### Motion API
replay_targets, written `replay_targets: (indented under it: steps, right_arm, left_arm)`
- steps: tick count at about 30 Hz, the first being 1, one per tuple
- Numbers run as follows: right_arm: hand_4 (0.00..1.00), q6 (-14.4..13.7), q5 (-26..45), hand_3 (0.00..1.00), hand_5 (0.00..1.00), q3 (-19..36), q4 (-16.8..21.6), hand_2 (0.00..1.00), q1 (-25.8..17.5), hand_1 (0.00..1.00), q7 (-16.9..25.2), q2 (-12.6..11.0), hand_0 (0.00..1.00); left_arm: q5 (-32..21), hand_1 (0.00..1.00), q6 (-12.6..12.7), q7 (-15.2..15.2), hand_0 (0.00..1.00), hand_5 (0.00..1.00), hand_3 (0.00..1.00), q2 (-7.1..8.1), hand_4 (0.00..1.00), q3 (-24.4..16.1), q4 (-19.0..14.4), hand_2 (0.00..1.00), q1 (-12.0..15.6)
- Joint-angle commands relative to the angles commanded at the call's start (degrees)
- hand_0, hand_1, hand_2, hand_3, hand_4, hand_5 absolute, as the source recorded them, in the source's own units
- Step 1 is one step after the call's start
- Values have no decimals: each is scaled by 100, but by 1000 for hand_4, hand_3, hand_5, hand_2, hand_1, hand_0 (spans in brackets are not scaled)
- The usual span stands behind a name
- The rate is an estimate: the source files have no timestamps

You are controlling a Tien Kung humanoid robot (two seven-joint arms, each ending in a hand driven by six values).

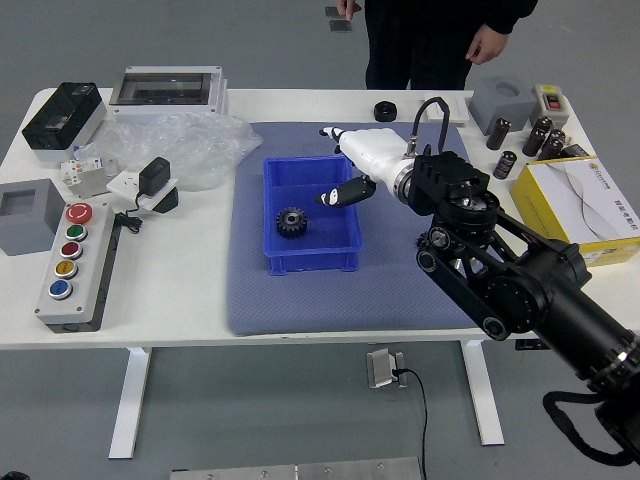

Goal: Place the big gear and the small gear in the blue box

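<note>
The robot's right hand [382, 153] is reaching in from the right and hanging over the right side of the blue box [313, 262]. Its fingers are spreading wide, with a big gap between the thumb and the rest, and it is holding nothing. The thumb is pointing left over the inside of the box, and the other fingers are pointing left near the box's far edge. A black gear [291, 222] with little teeth is lying inside the blue box, toward its left side and the robot's side. I cannot tell if it is the big one or the small one. The blue box is sitting on a gray-blue mat [300, 312] on the white table [185, 310]. A dark bit is poking out by the robot's right arm, but the arm is covering too much to tell what it is. The left arm [17, 475] is showing only as a tiny dark piece in the bottom left corner, and I cannot tell how its hand is. A person [425, 35] in dark clothes is standing past the far side of the table, with both hands hanging down, holding nothing that I can see. A yellow box [547, 214] is lying on the table at the right.
</note>
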Motion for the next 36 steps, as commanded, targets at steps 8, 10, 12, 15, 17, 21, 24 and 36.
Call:
replay_targets:
  steps: [8,10,12,15,17,21,24,36]
  right_arm:
    - [907,65,154,924,501,68,227,762,-225,640,-32,-465,701]
    - [907,69,181,924,501,57,237,762,-283,640,-35,-550,701]
    - [893,72,209,868,496,47,249,744,-357,639,-35,-655,699]
    - [893,71,241,868,496,39,261,744,-450,639,-34,-779,699]
    - [893,81,257,868,496,28,270,744,-518,639,-35,-872,699]
    - [873,112,273,818,484,10,289,720,-619,638,-43,-1002,698]
    - [833,153,284,736,447,-26,301,708,-692,642,-52,-1080,700]
    - [726,317,275,674,322,-152,282,707,-932,643,-96,-1285,701]
  left_arm:
    - [-32,854,14,-138,874,486,866,43,775,39,0,855,13]
    - [-43,854,21,-166,874,486,866,50,775,53,0,855,8]
    - [-45,854,29,-187,875,488,866,59,777,60,0,855,2]
    - [-55,854,39,-201,875,488,866,70,777,70,0,855,-1]
    - [-59,854,47,-206,875,488,866,81,777,72,0,855,2]
    - [-64,853,57,-209,875,487,866,96,778,71,0,855,7]
    - [-70,853,60,-213,875,488,866,98,779,71,0,855,6]
    - [-70,853,64,-214,876,488,867,86,782,62,0,855,-4]
